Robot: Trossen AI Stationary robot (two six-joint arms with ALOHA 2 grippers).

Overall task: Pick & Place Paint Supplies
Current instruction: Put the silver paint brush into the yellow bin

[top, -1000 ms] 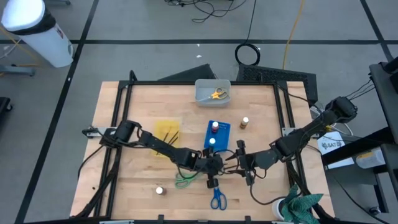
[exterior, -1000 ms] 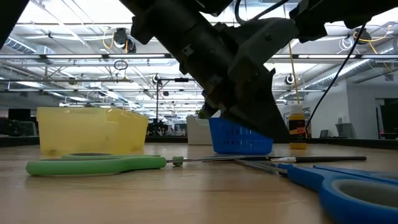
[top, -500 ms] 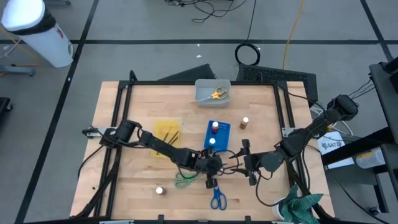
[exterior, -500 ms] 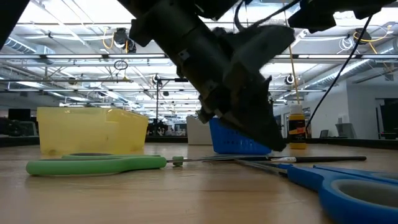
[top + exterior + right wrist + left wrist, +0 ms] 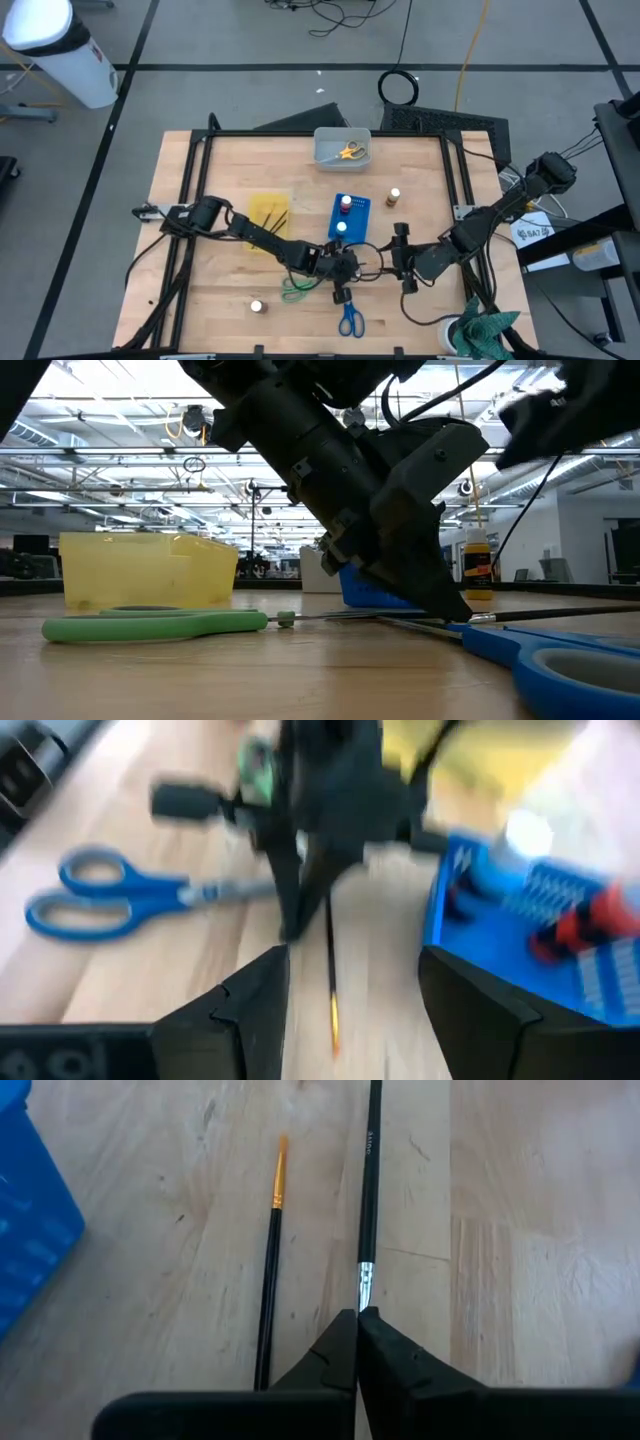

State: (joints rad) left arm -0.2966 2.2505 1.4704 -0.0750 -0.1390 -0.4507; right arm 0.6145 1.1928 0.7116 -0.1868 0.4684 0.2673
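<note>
The left wrist view showed the left claw [image 5: 357, 1342] pinched shut on the very tip of a thin brush [image 5: 368, 1190] lying on the table [image 5: 520, 1230] near six o'clock, so it could slip out, while the right claw [image 5: 350, 990] waited open nearby.

Around the left hand [image 5: 350, 270], the blue tray [image 5: 349, 217] blocks twelve o'clock, green scissors [image 5: 296, 290] eight, blue scissors [image 5: 350, 319] six, and the right hand [image 5: 401, 262] three. Bare bench [image 5: 220, 290] lies toward five.
</note>
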